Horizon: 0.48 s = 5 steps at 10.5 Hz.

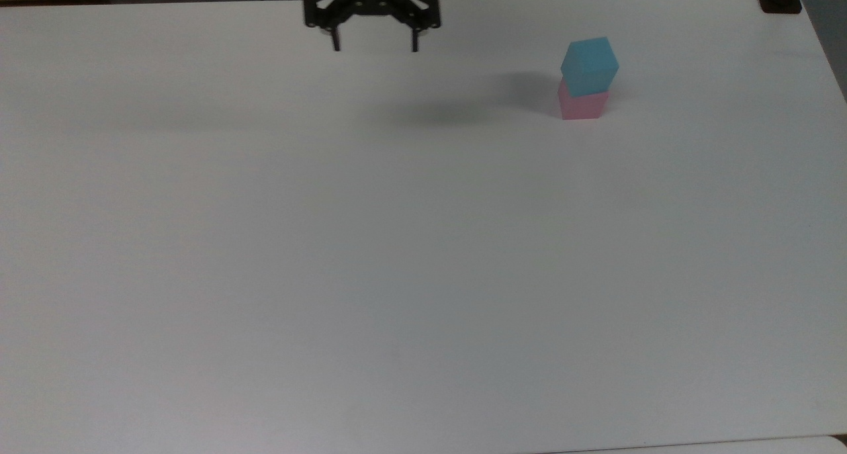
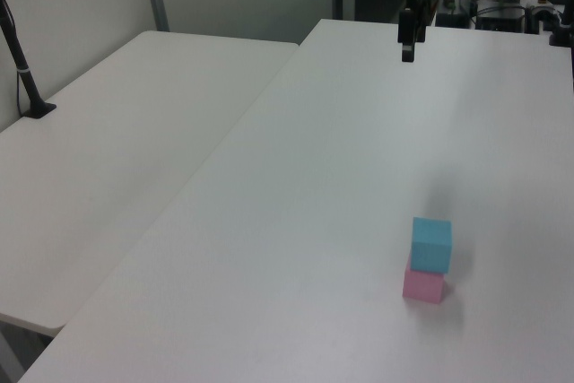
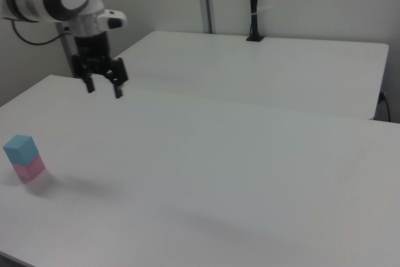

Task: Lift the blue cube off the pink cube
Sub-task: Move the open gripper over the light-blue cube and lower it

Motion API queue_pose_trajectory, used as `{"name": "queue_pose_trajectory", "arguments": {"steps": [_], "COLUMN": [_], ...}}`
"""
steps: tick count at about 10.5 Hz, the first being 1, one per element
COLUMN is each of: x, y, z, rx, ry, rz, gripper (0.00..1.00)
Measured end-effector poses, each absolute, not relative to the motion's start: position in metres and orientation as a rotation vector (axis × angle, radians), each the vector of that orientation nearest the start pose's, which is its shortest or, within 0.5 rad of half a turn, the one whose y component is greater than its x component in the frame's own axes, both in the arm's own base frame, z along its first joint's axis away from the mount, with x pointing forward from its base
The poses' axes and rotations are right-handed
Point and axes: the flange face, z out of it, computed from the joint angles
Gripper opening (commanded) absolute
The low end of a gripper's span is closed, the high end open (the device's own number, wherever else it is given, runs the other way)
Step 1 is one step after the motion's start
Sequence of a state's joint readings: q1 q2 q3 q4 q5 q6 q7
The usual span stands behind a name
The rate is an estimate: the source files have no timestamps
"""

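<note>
- The small matte light-blue cube point(image 1: 589, 65) is seen stacked right on top of the small matte pastel-pink cube point(image 1: 581, 103), touching it, and is turned a bit out of line with it.
- The stack is found on the plain white counter point(image 1: 423, 255), near the far edge and toward the far right corner in the top view; in the left view both the blue cube point(image 2: 431, 244) and the pink cube point(image 2: 423, 284) are shown close to the near right part of the counter point(image 2: 296, 221).
- In the right view the blue cube point(image 3: 20, 148) is seen over the pink cube point(image 3: 29, 168) by the counter's left edge.
- The black two-finger gripper point(image 1: 376, 46) is held up over the far edge of the counter, well apart from the stack, to the top view's left of it.
- Its fingers are spread wide with nothing between them, which is also clear in the right view point(image 3: 103, 89).
- A second white table point(image 2: 117, 150) is butted up beside the counter.
</note>
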<state>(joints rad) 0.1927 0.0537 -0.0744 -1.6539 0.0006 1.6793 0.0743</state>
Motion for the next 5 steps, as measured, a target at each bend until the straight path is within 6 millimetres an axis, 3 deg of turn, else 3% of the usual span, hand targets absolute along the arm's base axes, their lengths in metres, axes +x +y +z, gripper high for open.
{"name": "queue_pose_trajectory", "arguments": {"steps": [1, 5], "x": [0.566, 0.519], "y": [0.098, 0.255], "z": [0.563, 0.546], "rx": [-3.141, -3.138], "ry": [-0.093, -0.313], "rz": [0.061, 0.118], "gripper": [1.00, 1.00]}}
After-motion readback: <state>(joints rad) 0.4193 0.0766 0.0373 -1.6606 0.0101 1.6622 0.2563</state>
